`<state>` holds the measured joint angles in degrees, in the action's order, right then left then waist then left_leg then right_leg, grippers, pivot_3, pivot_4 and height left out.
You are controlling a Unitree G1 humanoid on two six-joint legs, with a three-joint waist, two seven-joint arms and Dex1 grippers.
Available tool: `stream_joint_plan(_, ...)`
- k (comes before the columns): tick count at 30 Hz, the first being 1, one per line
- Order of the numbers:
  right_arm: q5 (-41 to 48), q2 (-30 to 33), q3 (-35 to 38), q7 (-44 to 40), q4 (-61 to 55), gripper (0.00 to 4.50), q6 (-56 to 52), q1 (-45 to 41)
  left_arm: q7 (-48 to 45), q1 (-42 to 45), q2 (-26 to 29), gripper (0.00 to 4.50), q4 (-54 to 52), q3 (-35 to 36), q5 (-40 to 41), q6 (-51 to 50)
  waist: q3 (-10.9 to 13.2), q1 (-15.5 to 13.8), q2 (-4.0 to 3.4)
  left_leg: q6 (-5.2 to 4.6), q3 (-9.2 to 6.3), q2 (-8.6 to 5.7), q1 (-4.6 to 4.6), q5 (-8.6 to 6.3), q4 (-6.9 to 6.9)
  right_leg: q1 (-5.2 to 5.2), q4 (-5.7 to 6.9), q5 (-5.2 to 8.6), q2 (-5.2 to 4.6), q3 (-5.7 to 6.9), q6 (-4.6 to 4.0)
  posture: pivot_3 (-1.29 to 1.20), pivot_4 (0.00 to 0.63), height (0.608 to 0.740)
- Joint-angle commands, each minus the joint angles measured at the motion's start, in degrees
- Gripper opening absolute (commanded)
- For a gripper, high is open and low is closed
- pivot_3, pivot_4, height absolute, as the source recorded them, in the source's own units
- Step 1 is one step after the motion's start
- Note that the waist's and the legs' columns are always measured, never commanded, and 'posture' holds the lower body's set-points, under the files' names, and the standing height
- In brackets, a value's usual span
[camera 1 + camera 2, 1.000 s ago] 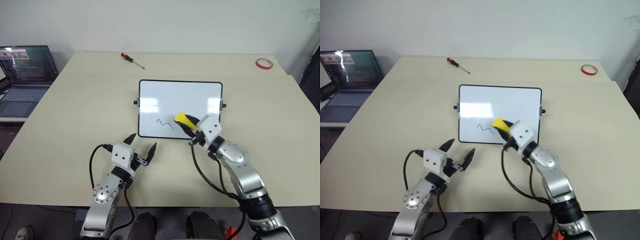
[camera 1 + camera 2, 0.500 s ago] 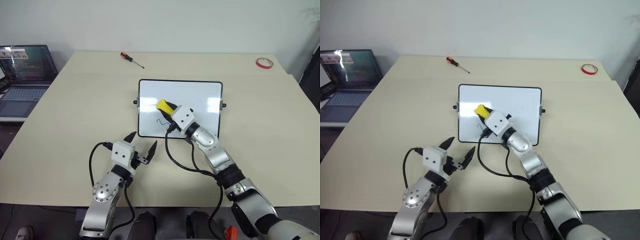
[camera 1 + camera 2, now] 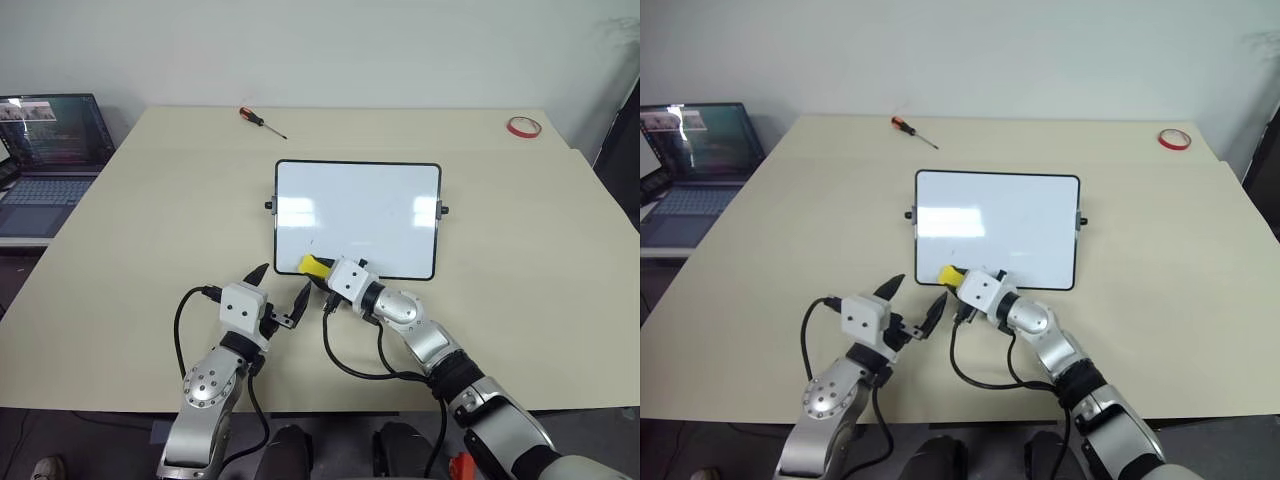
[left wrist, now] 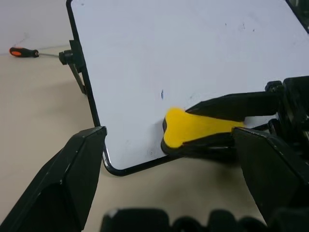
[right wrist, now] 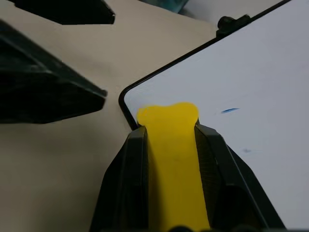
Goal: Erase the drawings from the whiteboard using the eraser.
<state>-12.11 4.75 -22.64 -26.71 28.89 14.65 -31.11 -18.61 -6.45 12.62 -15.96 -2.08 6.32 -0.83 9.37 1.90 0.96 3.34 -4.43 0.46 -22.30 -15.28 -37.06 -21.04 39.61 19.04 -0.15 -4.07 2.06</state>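
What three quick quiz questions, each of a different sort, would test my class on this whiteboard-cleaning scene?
1. True or false: the right gripper is shut on the eraser.
2. Which corner of the whiteboard is the eraser at: A near left, B far right, C far left?
3. Fill in: a tiny blue ___ remains beside the eraser.

Key: 1 true. 2 A. 3 mark.

Also there: left gripper open, apart from the board; screwdriver; red tape ring; laptop.

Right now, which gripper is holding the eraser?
The right gripper: shut on the yellow eraser at the whiteboard's near left corner. The left gripper stands open and empty just short of the board.
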Motion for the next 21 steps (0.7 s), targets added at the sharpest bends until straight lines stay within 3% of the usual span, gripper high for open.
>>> stream_joint_plan(1, 0.4, 0.8, 0.9, -0.9, -1.1, 1.07, -2.2, 0.4, 0.1, 0.3, -0.1, 4.50, -1.6, 0.1, 0.0, 1.2, 0.0, 0.0, 0.00, 0.00, 0.00, 0.00, 0.10, 0.00, 0.01, 0.06, 0.02, 0.00, 0.00, 0.00, 0.00, 0.00, 0.150, 0.740)
stream_joint_plan(13, -1.6, 0.0, 7.8, 15.2, 4.5, 1.07, 2.3, -9.8, -1.1, 2.7, -0.5, 4.50, 1.8, -0.6, 0.0, 2.4, 0.0, 0.0, 0.00, 0.00, -0.07, -0.03, 0.45, 0.00, 0.03, 0.50, -0.09, 0.01, 0.01, 0.04, 0.00, 0.00, 0.150, 0.740)
stream_joint_plan(21, -1.8, -2.4, 4.3, 10.5, 6.9, 1.07, 4.2, -9.4, -1.3, 2.6, -0.3, 4.50, 2.4, -0.2, 0.1, 3.2, 0.0, 0.4, -0.01, 0.00, -0.02, 0.00, 0.44, 0.00, 0.08, 0.46, -0.14, 0.01, 0.01, 0.00, 0.00, 0.00, 0.150, 0.740)
